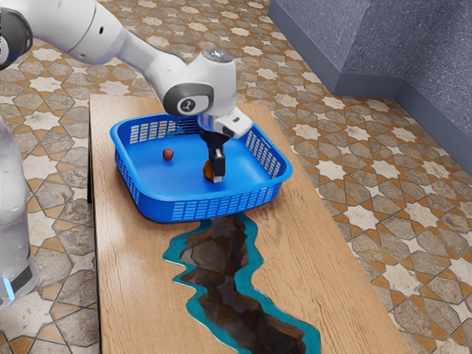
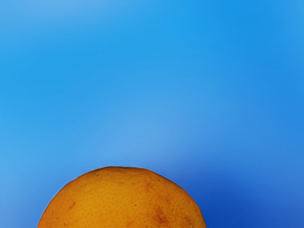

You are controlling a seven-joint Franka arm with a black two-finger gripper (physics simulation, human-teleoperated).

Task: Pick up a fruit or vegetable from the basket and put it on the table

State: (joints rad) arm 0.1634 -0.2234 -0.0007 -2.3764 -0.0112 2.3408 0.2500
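Blue plastic, perforated walls: the basket (image 1: 214, 207) sits on the wooden bench (image 1: 133, 280) and serves as the landmark for these notes. Inside it, on the side nearer the dark inlay (image 1: 221, 299), is an orange (image 1: 208, 171), right at the gripper (image 1: 217, 179). A small dark-red fruit (image 1: 168, 154) lies on the basket's floor, well apart from the orange, towards the exterior view's left.

Posture: the white arm (image 1: 103, 33) comes in over the basket's rim and the gripper points steeply down within the walls. Probable reason: a steep approach reaches the orange without pushing against the basket's sides. State of grip: cannot tell. The orange is partly covered by the gripper, and contact from two sides is not confirmed.

Comparison of views: the wrist view gives peel detail, dimpled skin with reddish-brown blotches, which the exterior view loses. The exterior view supplies the layout instead: walls all round, the second fruit, bare wood beside the basket where the orange could be set down.

Judgement: picking stage, placing not done. Next, secure the hold, then lift straight up past the rim. Risk: a round fruit may roll or slip if pinched off-centre.
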